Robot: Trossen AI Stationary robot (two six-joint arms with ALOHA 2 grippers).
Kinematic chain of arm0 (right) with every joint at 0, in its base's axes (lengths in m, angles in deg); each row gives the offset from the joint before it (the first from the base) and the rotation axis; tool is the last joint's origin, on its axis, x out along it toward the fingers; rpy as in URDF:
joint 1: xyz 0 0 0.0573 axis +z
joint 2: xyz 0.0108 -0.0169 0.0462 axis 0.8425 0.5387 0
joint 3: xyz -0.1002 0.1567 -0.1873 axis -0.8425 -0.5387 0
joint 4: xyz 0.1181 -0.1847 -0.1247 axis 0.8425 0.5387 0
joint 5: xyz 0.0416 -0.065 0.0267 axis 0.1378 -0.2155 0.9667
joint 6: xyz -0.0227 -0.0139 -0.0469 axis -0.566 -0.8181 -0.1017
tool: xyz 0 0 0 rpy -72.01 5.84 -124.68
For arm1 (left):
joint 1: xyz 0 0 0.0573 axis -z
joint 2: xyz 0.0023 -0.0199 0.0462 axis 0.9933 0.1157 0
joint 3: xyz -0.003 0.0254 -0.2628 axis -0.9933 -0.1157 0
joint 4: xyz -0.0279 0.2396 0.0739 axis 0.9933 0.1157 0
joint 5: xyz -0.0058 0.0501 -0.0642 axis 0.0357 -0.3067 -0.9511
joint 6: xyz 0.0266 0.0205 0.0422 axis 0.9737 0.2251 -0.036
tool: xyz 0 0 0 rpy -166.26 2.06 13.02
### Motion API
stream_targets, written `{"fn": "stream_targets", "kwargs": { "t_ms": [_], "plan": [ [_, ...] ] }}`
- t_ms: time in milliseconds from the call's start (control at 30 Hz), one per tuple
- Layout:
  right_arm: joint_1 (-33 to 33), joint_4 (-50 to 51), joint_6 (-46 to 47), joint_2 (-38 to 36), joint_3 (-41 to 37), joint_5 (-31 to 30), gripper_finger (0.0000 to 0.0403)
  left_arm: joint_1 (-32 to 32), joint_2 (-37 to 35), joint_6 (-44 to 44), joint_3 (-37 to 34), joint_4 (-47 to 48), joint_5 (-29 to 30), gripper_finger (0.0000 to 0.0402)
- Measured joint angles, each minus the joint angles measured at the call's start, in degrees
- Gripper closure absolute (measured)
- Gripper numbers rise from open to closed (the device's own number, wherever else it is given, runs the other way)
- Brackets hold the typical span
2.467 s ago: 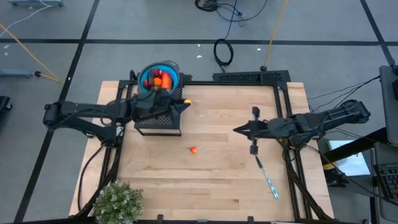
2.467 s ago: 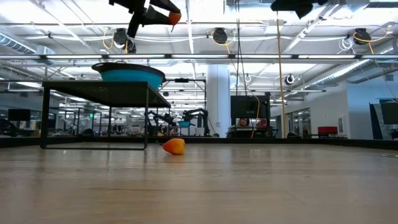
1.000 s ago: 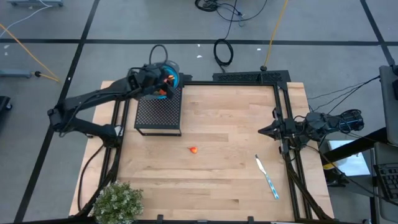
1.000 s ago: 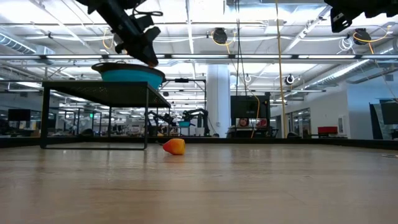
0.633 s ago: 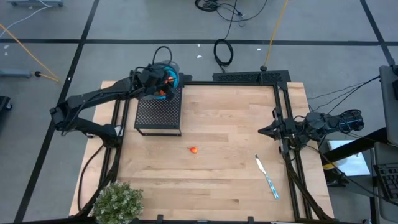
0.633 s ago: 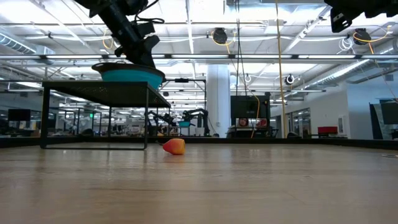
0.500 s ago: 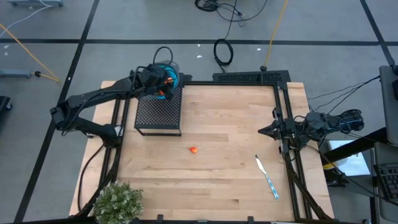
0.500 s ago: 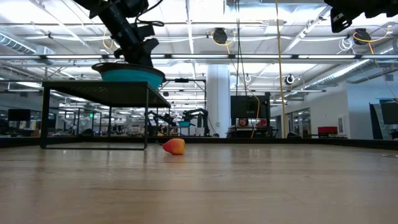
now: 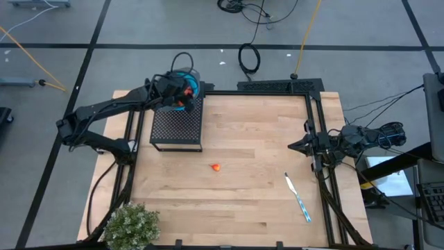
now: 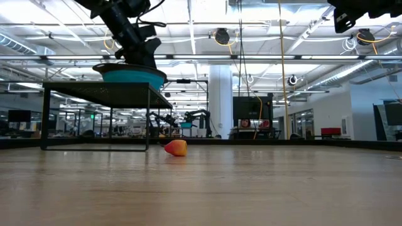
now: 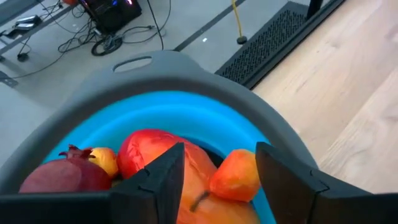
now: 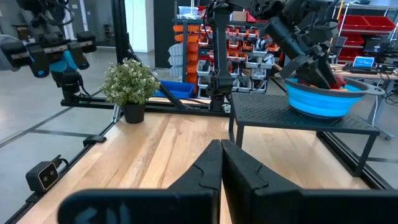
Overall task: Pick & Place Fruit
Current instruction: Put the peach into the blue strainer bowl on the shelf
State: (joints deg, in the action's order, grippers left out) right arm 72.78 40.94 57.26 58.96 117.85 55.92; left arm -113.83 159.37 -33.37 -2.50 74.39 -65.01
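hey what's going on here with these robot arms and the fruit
The left claw hangs open over the blue bowl on the black mesh stand, with an orange fruit piece lying in the bowl between its fingers among other fruit. One small orange fruit is on the table. The right claw waits shut at the table's right edge.

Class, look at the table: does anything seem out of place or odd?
One small orange fruit piece lies alone on the bare table, apart from the other fruit in the blue bowl on the black stand. The white and blue utensil lies askew near the right gripper.
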Motion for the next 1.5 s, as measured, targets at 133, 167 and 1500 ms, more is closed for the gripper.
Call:
{"fn": "stream_targets", "kwargs": {
  "t_ms": [133, 167, 1500],
  "plan": [
    [0.0, -0.05, 0.0, 0.0, 0.0, 0.0, 0.0403, 0.02, -1.21, -2.22, 3.31, 1.45, -0.62, 0.02],
    [0.0, -0.05, 0.0, 0.0, 0.0, 0.0, 0.0403, 0.2, -1.67, -2.85, 4.96, 1.56, -0.62, 0.02],
    [-0.02, 0.25, 0.41, 0.02, 0.0, 0.24, 0.0403, 44.85, 10.67, 10.03, 16.92, 10.14, -7.72, 0.0199]
  ]
}}
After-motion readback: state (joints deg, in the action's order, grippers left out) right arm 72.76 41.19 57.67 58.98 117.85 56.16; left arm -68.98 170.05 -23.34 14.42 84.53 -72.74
